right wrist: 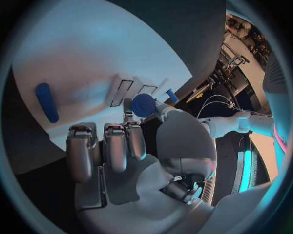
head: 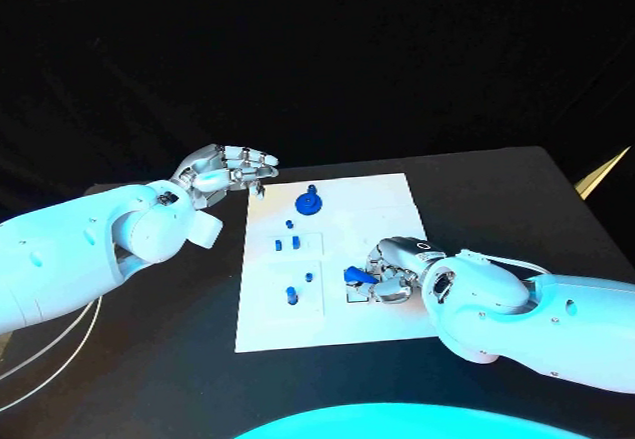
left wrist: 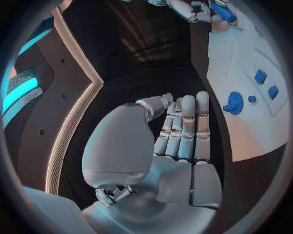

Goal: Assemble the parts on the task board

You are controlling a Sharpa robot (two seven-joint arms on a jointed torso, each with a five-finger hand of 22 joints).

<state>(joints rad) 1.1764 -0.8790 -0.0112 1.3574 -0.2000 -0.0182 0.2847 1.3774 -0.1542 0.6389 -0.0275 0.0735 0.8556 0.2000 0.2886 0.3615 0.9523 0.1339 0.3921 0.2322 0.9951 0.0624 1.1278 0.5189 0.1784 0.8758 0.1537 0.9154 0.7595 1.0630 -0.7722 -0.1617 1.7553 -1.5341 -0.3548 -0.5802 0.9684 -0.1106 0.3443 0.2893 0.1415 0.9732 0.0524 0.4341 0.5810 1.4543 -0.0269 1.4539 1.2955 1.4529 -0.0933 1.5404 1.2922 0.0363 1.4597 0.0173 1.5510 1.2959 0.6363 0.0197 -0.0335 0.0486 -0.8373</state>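
The white task board [head: 375,201] lies in the middle of the black table. My right hand [head: 389,272] hovers over its near right part and pinches a small blue part [head: 359,274] between thumb and a finger; the right wrist view shows that round blue part [right wrist: 144,105] at the fingertips, above the board [right wrist: 92,58]. My left hand [head: 228,170] hangs at the board's far left corner, fingers stretched out side by side and holding nothing [left wrist: 177,141]. A round blue piece [head: 309,202] stands near the far edge. Several small blue parts [head: 298,242] sit along the board's left half.
A blue cylinder [right wrist: 46,101] stands on the board close to my right hand, beside rectangular slots [right wrist: 122,90]. White cables [head: 38,367] trail over the table's left edge. A pale pointed object [head: 604,172] sticks up at the table's right edge.
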